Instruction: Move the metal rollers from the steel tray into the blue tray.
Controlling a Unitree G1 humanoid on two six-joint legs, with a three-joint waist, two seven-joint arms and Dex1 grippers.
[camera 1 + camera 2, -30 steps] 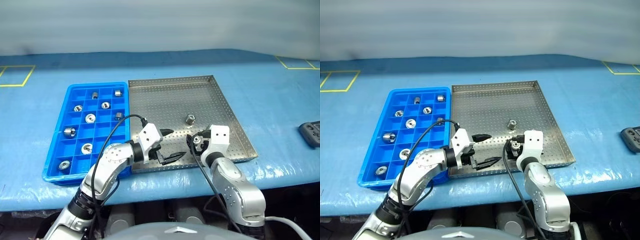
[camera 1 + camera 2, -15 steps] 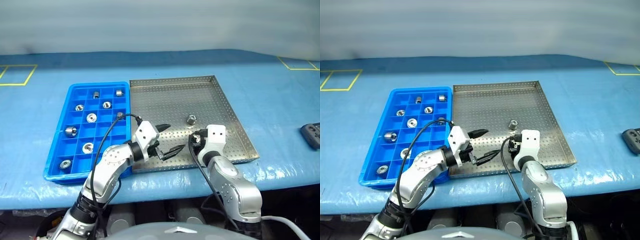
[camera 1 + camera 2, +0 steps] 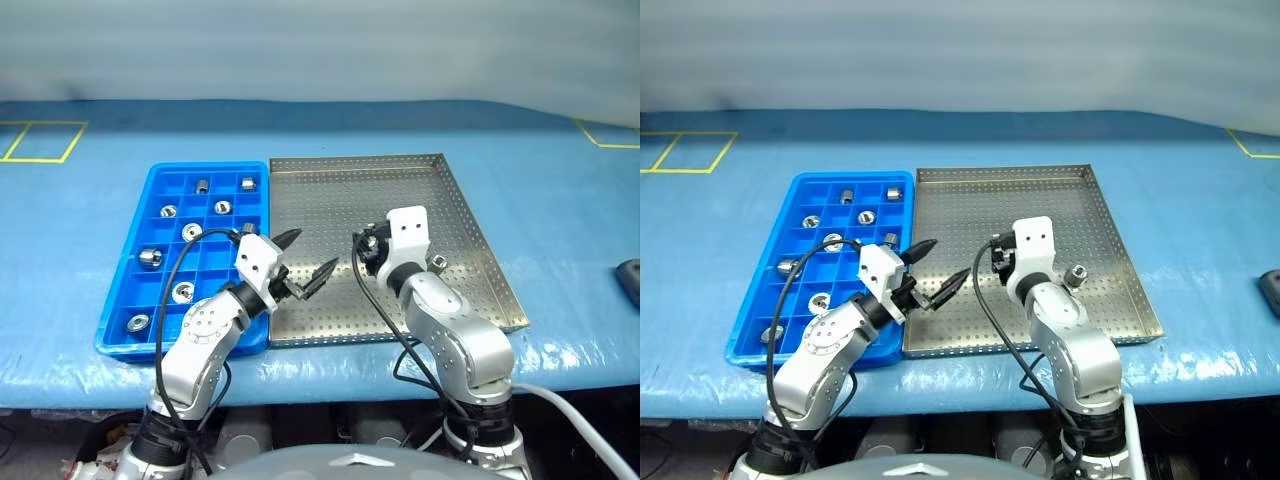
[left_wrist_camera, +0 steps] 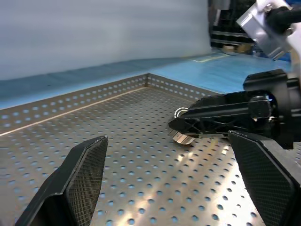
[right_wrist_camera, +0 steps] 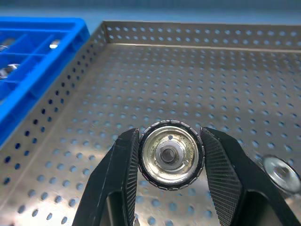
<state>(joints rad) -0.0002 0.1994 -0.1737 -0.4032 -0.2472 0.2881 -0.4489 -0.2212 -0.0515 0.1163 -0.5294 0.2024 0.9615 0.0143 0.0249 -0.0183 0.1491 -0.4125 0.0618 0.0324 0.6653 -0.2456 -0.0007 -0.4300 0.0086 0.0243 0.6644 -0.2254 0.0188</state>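
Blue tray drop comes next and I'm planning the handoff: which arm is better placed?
Right. Its claw is already shut on a metal roller, lifted above the steel tray. The left claw is open and empty, though nearer the blue tray.

The large square steel tray [image 3: 455, 215] is bare silver metal with a dull brushed sheen, its base and low rims pierced by rows of tiny holes, while the narrow bright blue gridded tray [image 3: 160, 210] looks like smooth, slightly glossy moulded plastic. The small round silver metal roller [image 5: 171, 155] has a shiny face and a finely ribbed rim, and the black fingers [image 5: 119, 176] pinching it are matt plastic with cross-hatched textured pads. The pale blue table cover [image 3: 560, 190] looks like a smooth, faintly shiny sheet with slight wrinkles.
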